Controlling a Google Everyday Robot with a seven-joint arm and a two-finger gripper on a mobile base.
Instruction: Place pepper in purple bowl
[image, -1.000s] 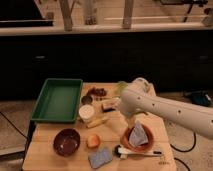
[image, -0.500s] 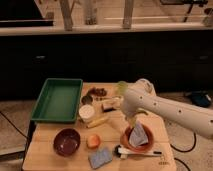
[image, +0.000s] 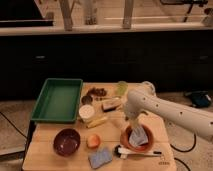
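The purple bowl (image: 66, 141) sits empty at the front left of the wooden table (image: 50, 134). The pepper shows only partly, behind the arm's end; my white arm covers the table's middle right. The arm reaches in from the right and bends down. My gripper (image: 133, 125) hangs open just above the orange-red bowl (image: 126, 141) holding a grey cloth (image: 138, 136), far to the right of the purple bowl. I see nothing held in it.
A green tray (image: 57, 100) lies at the back left. Between the bowls are a white cup (image: 86, 112), a yellow elongated item (image: 97, 121), an orange fruit (image: 92, 141) and a blue-grey sponge (image: 100, 157). A white-handled brush (image: 140, 152) lies in front, and a pale green object (image: 122, 88) stands at the back.
The arm's end has barely moved and still hangs over the orange-red bowl. The objects on the table have not moved.
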